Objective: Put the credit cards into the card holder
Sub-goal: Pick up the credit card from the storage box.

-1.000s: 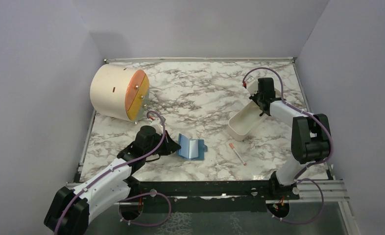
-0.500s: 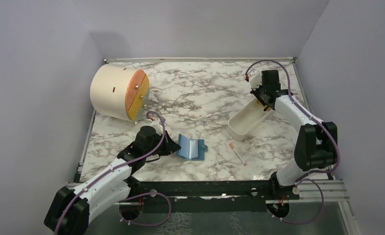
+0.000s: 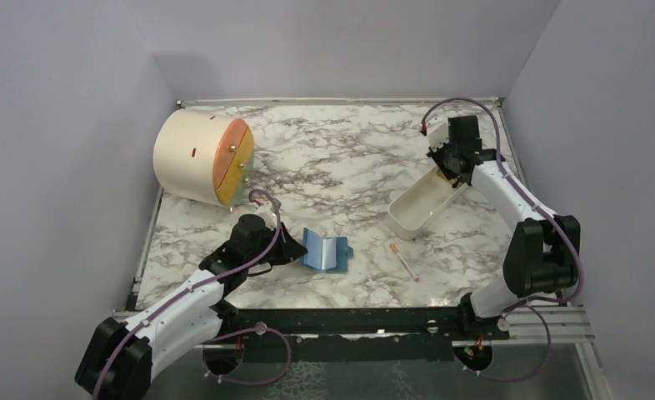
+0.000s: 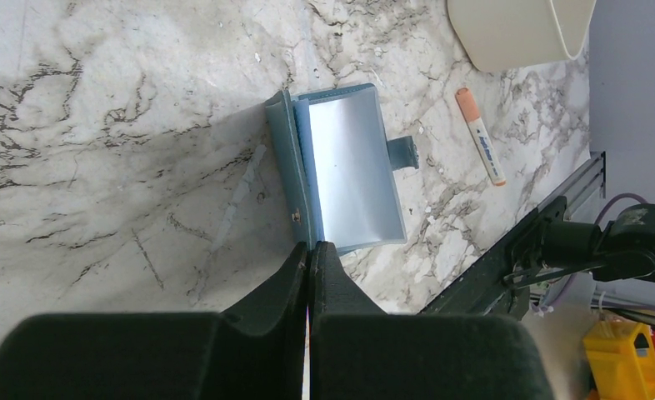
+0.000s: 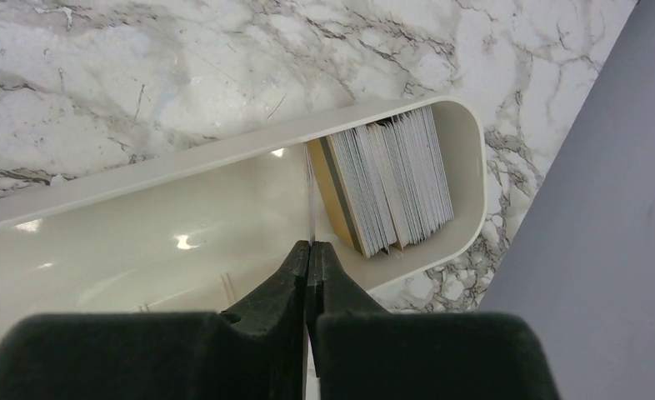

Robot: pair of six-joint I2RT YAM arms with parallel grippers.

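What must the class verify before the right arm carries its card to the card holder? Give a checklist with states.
1. Grip: right claw shut on a card: ok.
2. Count: only one card gripped: cannot tell.
3. Clearance: card lifted free of the card stack and tray: cannot tell.
4. Target: card holder lies open: ok.
5. Hold: left claw shut on the card holder's edge: ok.
6. Path: pen lies apart from the card holder: ok.

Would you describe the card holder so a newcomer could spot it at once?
On the marble table, look near the front edge, at the left arm's fingers. The small teal-blue folding card holder sits open there; nothing else shares its colour.
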